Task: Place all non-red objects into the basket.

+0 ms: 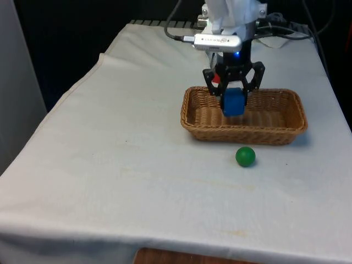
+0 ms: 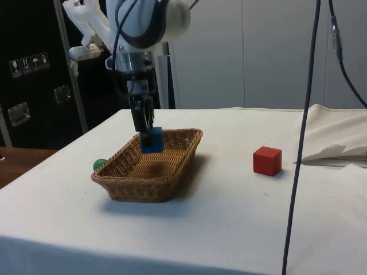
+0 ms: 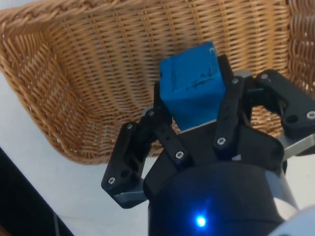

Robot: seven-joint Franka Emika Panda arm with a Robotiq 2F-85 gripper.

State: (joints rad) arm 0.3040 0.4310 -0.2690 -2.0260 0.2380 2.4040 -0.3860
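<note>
My gripper [image 1: 233,98] hangs over the left half of the wicker basket [image 1: 245,135], shut on a blue cube [image 1: 233,103]. From the side, the blue cube [image 2: 152,140] hangs at about the height of the basket's rim, held by the gripper [image 2: 150,133]. The wrist view has the fingers [image 3: 226,98] pressed on both sides of the blue cube [image 3: 189,91], with the basket's woven floor [image 3: 74,83] below. A green ball [image 1: 245,156] lies on the cloth just in front of the basket, and the green ball [image 2: 99,165] peeks out beside it. A red cube [image 2: 267,161] stands apart on the cloth.
A dark cable [image 2: 307,126] hangs down in front of the side camera. Folded cloth [image 2: 338,152] bunches at the table's edge near the red cube. More cables [image 1: 275,27] lie at the table's far end by the robot's base.
</note>
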